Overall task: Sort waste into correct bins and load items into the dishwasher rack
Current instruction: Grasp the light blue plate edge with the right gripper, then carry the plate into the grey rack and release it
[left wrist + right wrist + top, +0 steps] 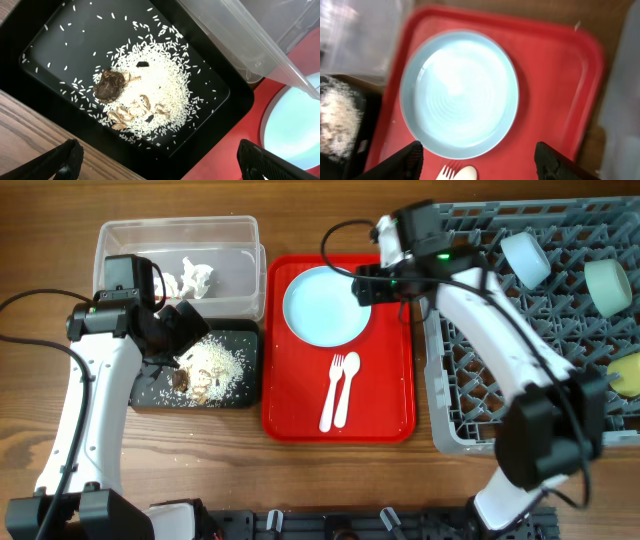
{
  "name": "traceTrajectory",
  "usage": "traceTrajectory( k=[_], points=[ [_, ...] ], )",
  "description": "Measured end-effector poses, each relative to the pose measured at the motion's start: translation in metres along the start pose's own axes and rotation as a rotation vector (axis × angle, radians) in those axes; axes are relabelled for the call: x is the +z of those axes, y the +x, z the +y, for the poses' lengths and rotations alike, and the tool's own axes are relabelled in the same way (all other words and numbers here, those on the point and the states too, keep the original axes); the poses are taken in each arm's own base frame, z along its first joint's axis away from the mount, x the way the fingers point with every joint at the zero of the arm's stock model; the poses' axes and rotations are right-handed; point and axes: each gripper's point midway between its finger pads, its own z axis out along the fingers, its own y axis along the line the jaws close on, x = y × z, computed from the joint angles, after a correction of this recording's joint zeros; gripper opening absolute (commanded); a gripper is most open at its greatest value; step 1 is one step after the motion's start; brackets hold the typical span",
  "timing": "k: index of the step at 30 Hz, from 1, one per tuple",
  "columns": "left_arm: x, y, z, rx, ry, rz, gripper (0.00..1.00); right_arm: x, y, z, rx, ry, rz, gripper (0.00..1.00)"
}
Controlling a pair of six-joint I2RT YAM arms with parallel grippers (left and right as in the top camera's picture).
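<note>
The right gripper [480, 157], jaws spread wide, hangs above the plate [460, 95] on the red tray [385, 410] near the table [300, 480] far edge. Pinching the rim nearest the rack [470, 370] likely lifts cleanest.

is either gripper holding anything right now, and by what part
Nothing is held. The left gripper is open over the black tray, and the right gripper is open above the pale blue plate.

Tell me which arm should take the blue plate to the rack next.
Right. The right gripper hovers open over the plate, with the rack on its side; the left gripper is over the black tray.
</note>
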Motion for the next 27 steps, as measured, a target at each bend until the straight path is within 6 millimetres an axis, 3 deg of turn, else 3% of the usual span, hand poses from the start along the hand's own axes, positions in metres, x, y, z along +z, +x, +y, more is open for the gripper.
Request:
traceTrajectory(
  k=[3, 5, 8, 11, 18, 21, 23, 24, 25, 27],
  points=[
    [0.000, 0.000, 0.000, 0.000, 0.000, 0.000, 1.00, 0.048, 0.026, -0.010, 0.107, 0.079, 0.110, 0.61],
    [0.000, 0.000, 0.000, 0.000, 0.000, 0.000, 1.00, 0.068, 0.039, -0.018, 0.169, 0.120, 0.158, 0.52],
    [0.000, 0.000, 0.000, 0.000, 0.000, 0.000, 1.00, 0.089, 0.055, -0.029, 0.240, 0.163, 0.207, 0.31],
    [0.000, 0.000, 0.000, 0.000, 0.000, 0.000, 1.00, 0.093, 0.056, -0.031, 0.272, 0.177, 0.206, 0.04],
    [0.000, 0.000, 0.000, 0.000, 0.000, 0.000, 1.00, 0.089, 0.045, -0.034, 0.298, 0.166, 0.168, 0.04],
    [0.000, 0.000, 0.000, 0.000, 0.000, 0.000, 1.00, 0.047, 0.011, -0.048, 0.226, 0.152, 0.060, 0.04],
    [0.000, 0.000, 0.000, 0.000, 0.000, 0.001, 1.00, -0.033, -0.043, -0.061, 0.133, 0.171, -0.161, 0.04],
    [0.000, 0.000, 0.000, 0.000, 0.000, 0.000, 1.00, -0.063, -0.057, -0.067, 0.103, 0.202, -0.240, 0.04],
    [0.000, 0.000, 0.000, 0.000, 0.000, 0.000, 1.00, -0.124, -0.079, -0.084, 0.049, 0.301, -0.384, 0.04],
    [0.000, 0.000, 0.000, 0.000, 0.000, 0.000, 1.00, -0.185, -0.085, -0.118, -0.006, 0.537, -0.478, 0.04]
  ],
)
